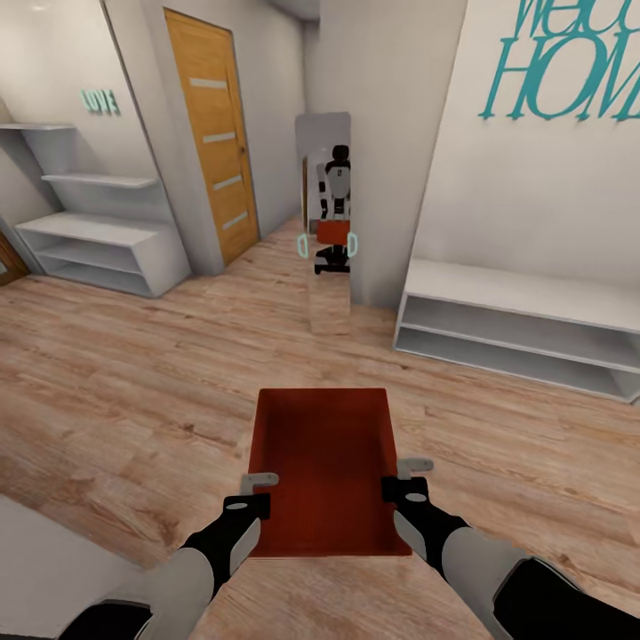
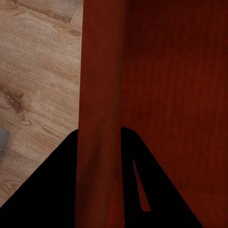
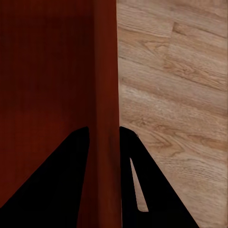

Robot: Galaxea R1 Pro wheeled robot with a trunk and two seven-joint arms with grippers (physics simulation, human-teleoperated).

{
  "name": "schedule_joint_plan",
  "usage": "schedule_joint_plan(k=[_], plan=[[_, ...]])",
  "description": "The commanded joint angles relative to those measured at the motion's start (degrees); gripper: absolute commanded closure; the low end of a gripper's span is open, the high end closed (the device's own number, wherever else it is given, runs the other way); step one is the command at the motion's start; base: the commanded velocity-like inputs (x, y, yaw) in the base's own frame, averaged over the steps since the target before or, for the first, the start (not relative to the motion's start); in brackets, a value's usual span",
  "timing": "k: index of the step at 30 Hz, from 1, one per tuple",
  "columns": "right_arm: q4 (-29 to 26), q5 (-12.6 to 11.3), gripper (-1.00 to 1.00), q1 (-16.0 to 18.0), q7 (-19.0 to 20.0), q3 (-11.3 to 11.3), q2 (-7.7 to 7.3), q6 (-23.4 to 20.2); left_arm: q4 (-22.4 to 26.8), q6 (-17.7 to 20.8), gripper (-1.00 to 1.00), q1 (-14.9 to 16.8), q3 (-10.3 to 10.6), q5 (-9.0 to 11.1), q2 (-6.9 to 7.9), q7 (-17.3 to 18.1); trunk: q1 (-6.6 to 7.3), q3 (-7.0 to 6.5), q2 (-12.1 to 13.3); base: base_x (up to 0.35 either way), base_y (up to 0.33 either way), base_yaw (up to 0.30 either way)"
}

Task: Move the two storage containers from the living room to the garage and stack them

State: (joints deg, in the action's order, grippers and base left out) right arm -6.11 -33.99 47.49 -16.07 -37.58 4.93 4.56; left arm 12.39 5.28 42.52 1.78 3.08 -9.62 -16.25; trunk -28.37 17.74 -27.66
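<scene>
One orange-red storage container [image 1: 322,462], open-topped and empty, is held level in front of me above the light wood-plank floor [image 1: 133,391]. My left gripper [image 1: 256,492] is shut on its left side wall and my right gripper [image 1: 402,476] is shut on its right side wall. In the left wrist view the left gripper [image 2: 99,130] pinches the thin wall, with the container [image 2: 175,71] inside to one side. The right wrist view shows the right gripper [image 3: 103,129] clamped the same way on the container [image 3: 47,61].
A tall mirror [image 1: 324,204] straight ahead reflects me with the box. An oak door [image 1: 213,133] with frosted strips stands ahead left. White shelves [image 1: 89,240] line the left wall, and a low white shelf unit [image 1: 524,329] sits at right. A pale surface [image 1: 44,569] edges the near left.
</scene>
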Motion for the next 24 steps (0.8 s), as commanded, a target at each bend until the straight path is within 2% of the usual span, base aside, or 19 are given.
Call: schedule_joint_plan(k=[1, 24], plan=[[1.45, -1.43, 1.00, 0.06, -0.28, 0.41, -0.01, 0.35, 0.36, 0.39, 1.00, 0.02, 0.33, -1.32, 0.30, -1.02, -0.06, 0.08, -0.08, 0.325, 0.000, 0.000], [1.45, -1.42, 1.00, 0.06, -0.28, 0.41, -0.01, 0.35, 0.27, 0.36, 1.00, 0.02, 0.33, -1.32, 0.30, -1.01, -0.06, 0.09, -0.08, 0.325, 0.000, 0.013]])
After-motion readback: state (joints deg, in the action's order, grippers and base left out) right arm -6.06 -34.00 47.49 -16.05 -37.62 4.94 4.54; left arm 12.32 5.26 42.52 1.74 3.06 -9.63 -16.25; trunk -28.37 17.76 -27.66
